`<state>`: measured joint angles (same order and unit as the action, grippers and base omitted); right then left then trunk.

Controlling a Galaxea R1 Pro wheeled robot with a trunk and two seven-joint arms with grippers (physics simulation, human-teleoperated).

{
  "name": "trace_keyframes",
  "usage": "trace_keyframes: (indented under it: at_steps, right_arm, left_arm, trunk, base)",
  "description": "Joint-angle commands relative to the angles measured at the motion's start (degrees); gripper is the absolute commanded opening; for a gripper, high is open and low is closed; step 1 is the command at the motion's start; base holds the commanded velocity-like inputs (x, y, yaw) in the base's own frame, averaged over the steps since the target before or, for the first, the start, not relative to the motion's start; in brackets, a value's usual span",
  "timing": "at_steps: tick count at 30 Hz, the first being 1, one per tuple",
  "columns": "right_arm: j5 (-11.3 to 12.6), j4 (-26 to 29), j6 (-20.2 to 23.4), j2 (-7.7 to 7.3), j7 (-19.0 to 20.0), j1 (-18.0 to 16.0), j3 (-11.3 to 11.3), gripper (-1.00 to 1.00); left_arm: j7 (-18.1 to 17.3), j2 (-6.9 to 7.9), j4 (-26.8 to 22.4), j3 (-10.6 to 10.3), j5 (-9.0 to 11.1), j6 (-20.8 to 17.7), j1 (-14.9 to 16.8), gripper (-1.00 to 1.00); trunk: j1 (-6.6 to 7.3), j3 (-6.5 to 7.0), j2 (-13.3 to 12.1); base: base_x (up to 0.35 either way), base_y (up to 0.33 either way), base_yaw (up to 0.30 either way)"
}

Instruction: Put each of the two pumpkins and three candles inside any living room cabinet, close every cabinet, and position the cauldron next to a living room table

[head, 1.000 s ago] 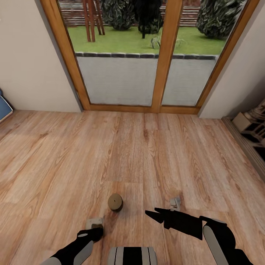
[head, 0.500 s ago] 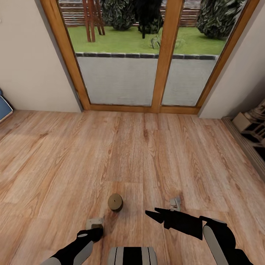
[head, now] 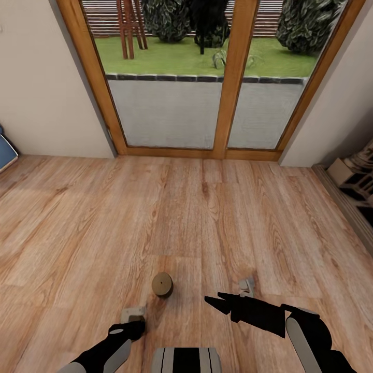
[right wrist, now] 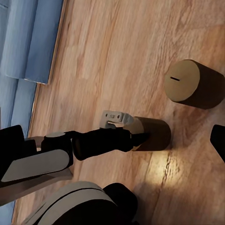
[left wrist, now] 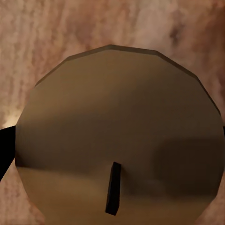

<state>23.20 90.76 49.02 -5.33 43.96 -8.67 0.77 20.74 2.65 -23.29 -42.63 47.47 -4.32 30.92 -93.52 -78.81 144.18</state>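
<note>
One beige-grey candle [head: 162, 285] stands upright on the wood plank floor just ahead of my arms. A second candle [right wrist: 157, 133] sits under my left gripper [right wrist: 139, 136], which is shut on it from above. Its round top and dark wick [left wrist: 113, 194] sit very close in the left wrist view, with one black finger [left wrist: 3, 151] against its rim. In the head view my left gripper [head: 133, 325] is low at the bottom left and covers that candle. My right gripper [head: 212, 297] hangs open and empty, to the right of the free candle [right wrist: 193, 84].
Wood-framed glass doors [head: 228, 103] to a garden stand straight ahead. A blue sofa [head: 5, 151] edges in at the left, also seen as blue cushions [right wrist: 28, 42]. Stone blocks [head: 355, 178] sit at the right wall. Open floor lies between.
</note>
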Motion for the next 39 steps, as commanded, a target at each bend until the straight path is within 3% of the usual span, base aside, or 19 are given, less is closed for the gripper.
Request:
trace_keyframes:
  at_steps: [1,22,26,30,32,36,38,39]
  right_arm:
    - [0.17,0.03,0.29,-0.03,-0.01,-0.03,0.02,1.00]
    - [-0.17,-0.07,0.29,-0.03,-0.55,-0.03,-0.04,1.00]
    - [-0.17,-0.13,0.29,-0.03,-0.61,-0.01,-0.05,1.00]
    - [-0.18,-0.14,0.29,-0.03,-0.62,-0.03,-0.03,1.00]
    - [-0.18,-0.15,0.29,-0.03,-0.63,-0.03,-0.02,1.00]
    - [-0.18,-0.15,0.29,-0.03,-0.63,-0.03,0.01,1.00]
    - [-0.18,-0.15,0.29,-0.03,-0.63,-0.01,0.02,1.00]
    - [-0.19,-0.15,0.29,-0.03,-0.63,0.01,0.02,1.00]
  left_arm:
    - [0.44,0.08,-0.17,-0.49,0.52,-0.25,0.02,-1.00]
    - [0.23,0.65,-0.75,0.12,0.64,-0.87,0.02,-1.00]
    - [0.19,1.47,-1.23,0.16,0.82,-1.33,0.08,-1.00]
    - [0.18,3.77,-5.68,0.26,1.09,-2.58,0.01,-1.00]
    - [0.33,5.86,-10.00,0.38,1.18,-4.17,-0.15,-1.00]
    - [3.69,13.32,-25.09,2.40,1.69,-7.58,-0.90,-1.00]
    - [5.29,16.14,-31.54,3.80,2.82,-9.07,-2.18,-1.00]
    - [5.76,16.87,-33.23,4.20,3.29,-9.87,-2.74,-1.00]
  trunk:
    - [0.03,0.18,0.00]
    - [0.57,4.83,-0.28]
    - [0.68,5.72,-0.33]
    - [0.78,6.60,-0.39]
    - [0.83,7.05,-0.41]
    - [0.94,7.93,-0.47]
    - [0.99,8.38,-0.49]
    - [1.01,8.60,-0.51]
  base:
    - [0.000,0.000,0.000]
    - [0.000,0.000,0.000]
    - [0.000,0.000,0.000]
    - [0.000,0.000,0.000]
    - [0.000,0.000,0.000]
    - [0.000,0.000,0.000]
    - [0.000,0.000,0.000]
    - [0.000,0.000,0.000]
